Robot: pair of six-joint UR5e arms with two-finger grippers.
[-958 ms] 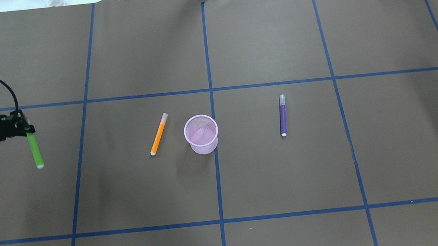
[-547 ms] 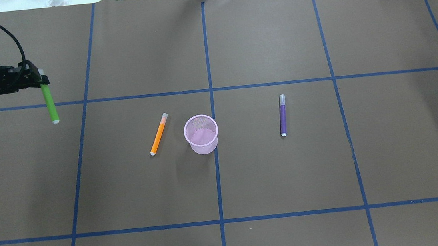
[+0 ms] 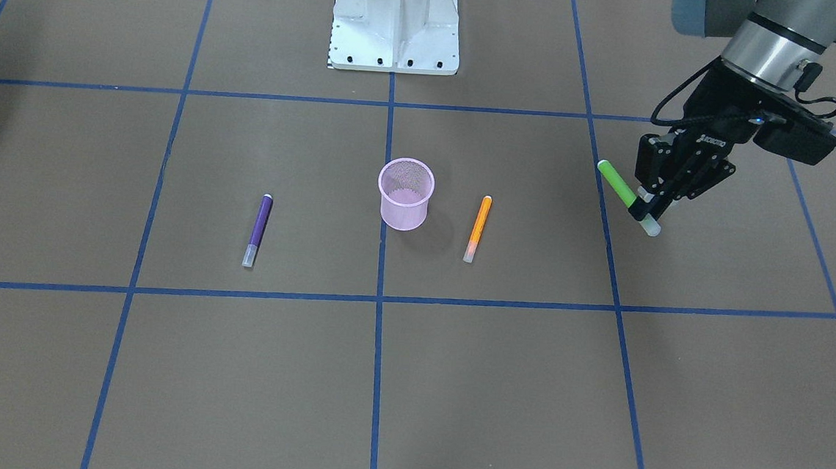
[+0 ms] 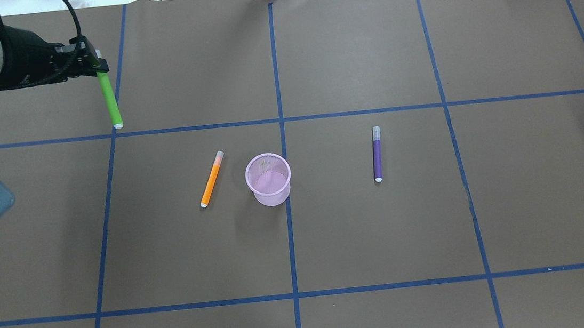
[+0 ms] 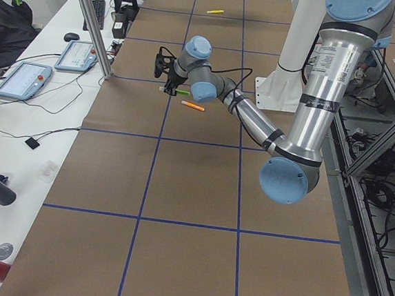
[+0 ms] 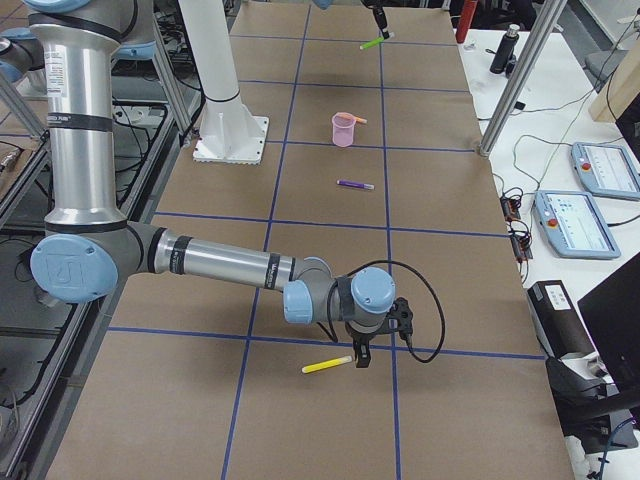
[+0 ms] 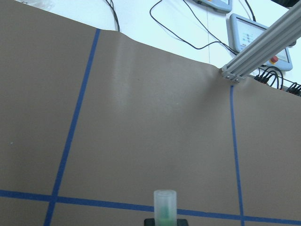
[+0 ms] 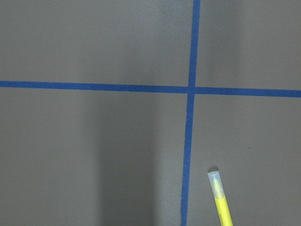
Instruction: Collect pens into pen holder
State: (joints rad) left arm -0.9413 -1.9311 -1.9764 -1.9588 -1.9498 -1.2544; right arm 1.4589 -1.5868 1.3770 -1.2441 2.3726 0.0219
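Green pen [image 4: 110, 101] is shifted up to overhead frame's upper left, clamped in left gripper [image 4: 94, 64]. Pen holder [image 4: 274, 198] is between orange pen [image 4: 212, 178] and purple pen [image 4: 377, 154]. Right gripper [image 6: 360, 358], beside yellow pen [image 6: 328, 365]: opening cannot be told.

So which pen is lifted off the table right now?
The green marker-like pen, clamped in the left gripper; the orange pen, purple pen and yellow pen lie flat.

The left gripper [image 3: 644, 210] hangs raised, fingers [image 3: 657, 196] clamped on the green pen [image 3: 616, 182]; the right gripper [image 6: 360, 358] points down, low.
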